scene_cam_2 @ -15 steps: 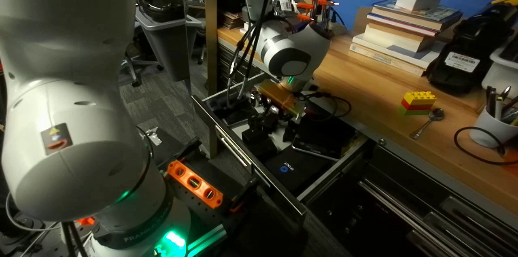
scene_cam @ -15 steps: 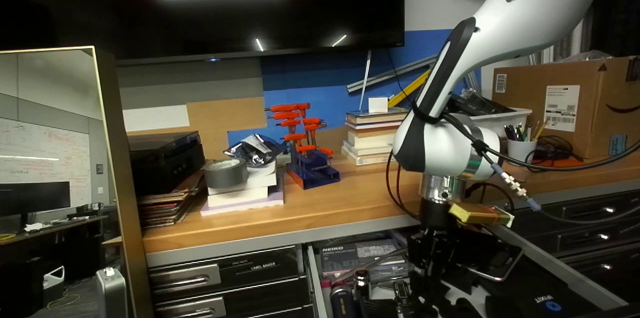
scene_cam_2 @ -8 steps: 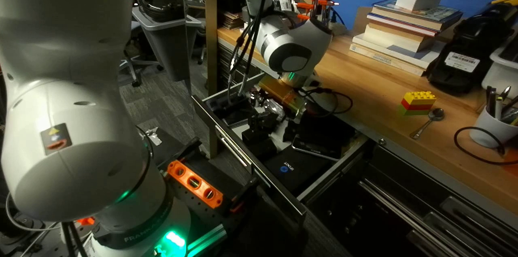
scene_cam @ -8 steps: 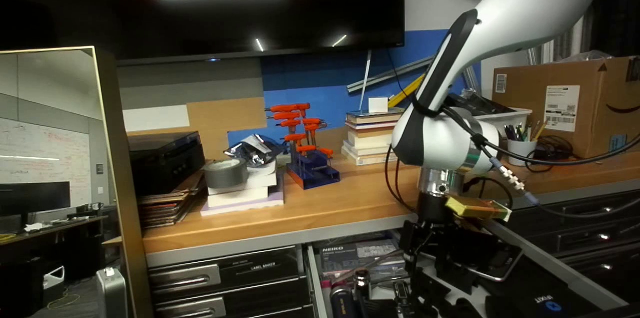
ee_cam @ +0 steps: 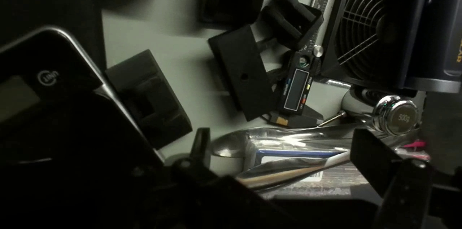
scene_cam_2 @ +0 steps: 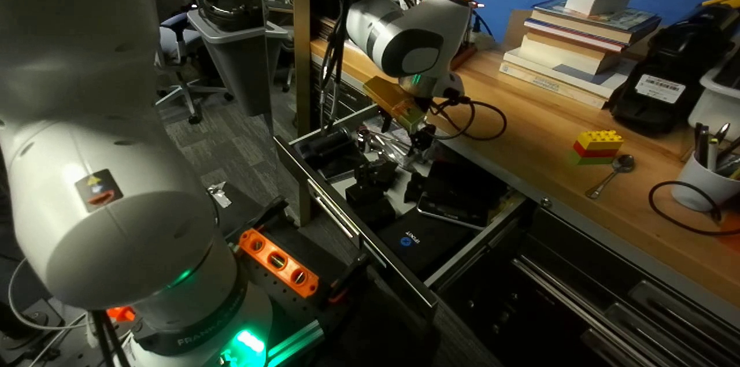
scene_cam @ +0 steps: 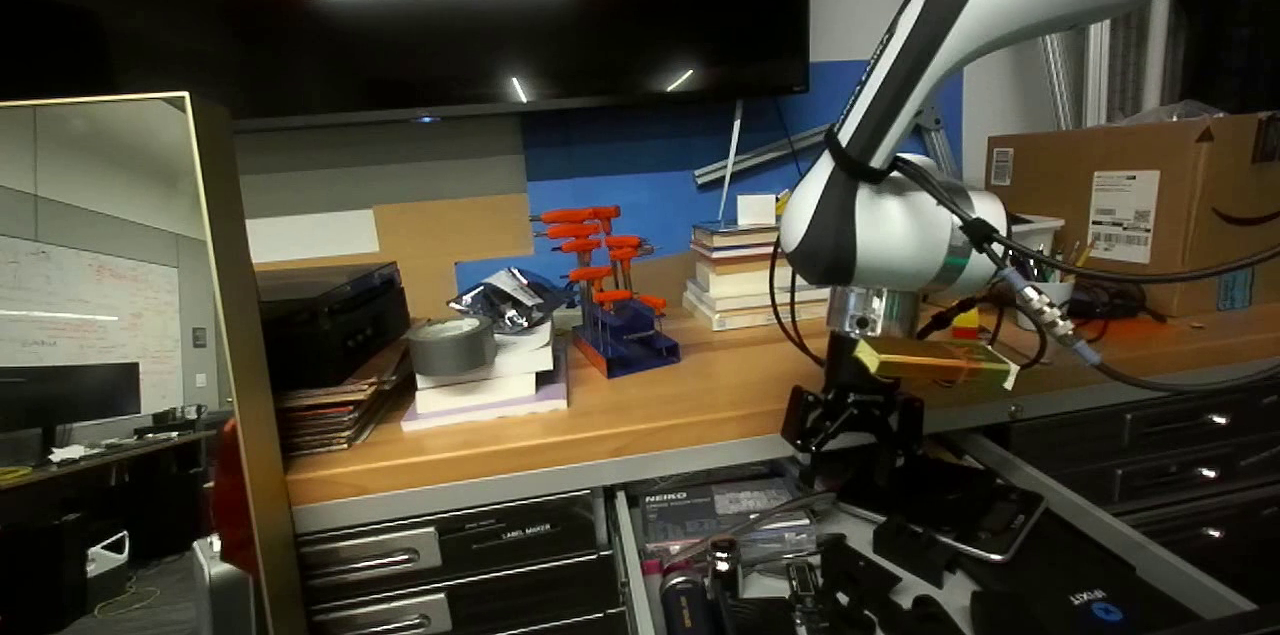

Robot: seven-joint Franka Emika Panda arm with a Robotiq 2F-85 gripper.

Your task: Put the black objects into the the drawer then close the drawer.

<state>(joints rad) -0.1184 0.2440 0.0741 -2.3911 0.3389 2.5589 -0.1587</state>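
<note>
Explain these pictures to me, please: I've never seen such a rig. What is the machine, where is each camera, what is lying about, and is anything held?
The machine is one white robot arm ending in a black gripper, its pincer-like hand. The exterior pictures come from two cameras standing outside the robot, looking from different places; the wrist picture comes from a camera on the arm itself, looking down into the drawer. The drawer is pulled out from under a wooden bench. Inside it, the wrist view shows several small black pieces, digital calipers and a shiny weight marked 500g. On the bench, an exterior view shows toy bricks, a spoon and stacked books. Nothing is held: the jaws stand wide apart, above the drawer's contents.
</note>
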